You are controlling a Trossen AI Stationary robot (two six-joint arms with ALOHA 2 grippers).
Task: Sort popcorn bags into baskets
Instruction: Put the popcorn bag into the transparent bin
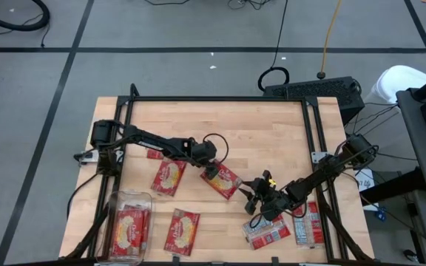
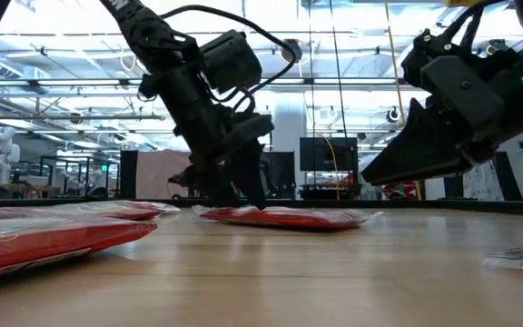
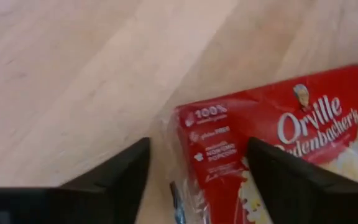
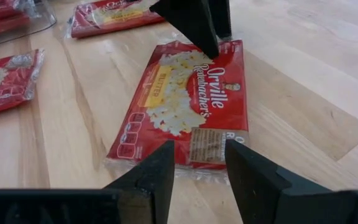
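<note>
a pale wooden table [image 1: 220,122] in a black frame stands on grey floor crossed by dark tape lines, with cables beyond its far edge. along the near edge sit the see-through basket [image 1: 126,199], at the left corner with a popcorn bag inside [image 1: 131,227], a loose bag [image 1: 182,231] just beside it, and two label-up bags [image 1: 270,233] [image 1: 308,224] toward the right. the right arm reaches in from the right side, folded low, its right gripper [image 1: 251,196] hanging above the table just short of the centre bag [image 1: 221,179], fingers [image 4: 155,175] set narrowly apart and holding nothing; in the right wrist view that bag's near end lies right in front of them. the left arm stretches from the left rear across the table, wrist bent down, so the left gripper [image 1: 212,173] stands over the centre bag's far end. its fingers [image 3: 119,178] are spread wide, one on bare wood, the other over the bag's red corner, not closed on it. another bag [image 1: 168,176] lies just left of the centre one, and one more [image 1: 154,154] shows partly under the left arm.
</note>
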